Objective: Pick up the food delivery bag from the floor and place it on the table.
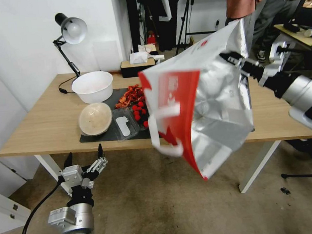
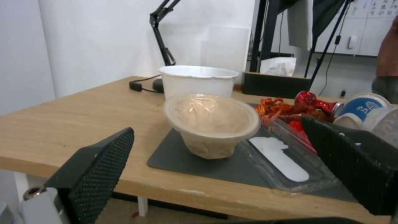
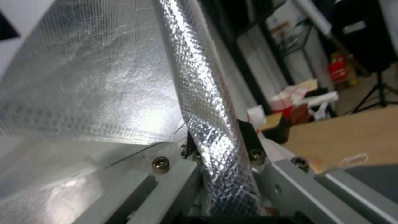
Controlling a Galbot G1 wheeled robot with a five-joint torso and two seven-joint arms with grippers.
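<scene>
Bag [image 1: 202, 102] hangs mid-frame off the floor [image 1: 153, 212], rim pinched in the closed right tool [image 1: 236, 60], above the table [image 1: 40, 123]; setting down remains. Left tool [image 1: 85, 163] idles open, lower left.

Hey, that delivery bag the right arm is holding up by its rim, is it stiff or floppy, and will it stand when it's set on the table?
Probably floppy: the food delivery bag hangs tilted from the right tool, its foil wall creased and its white handle dangling. It looks light, since one pinch on the rim carries it. It may slump or tip on the table rather than stand.
</scene>
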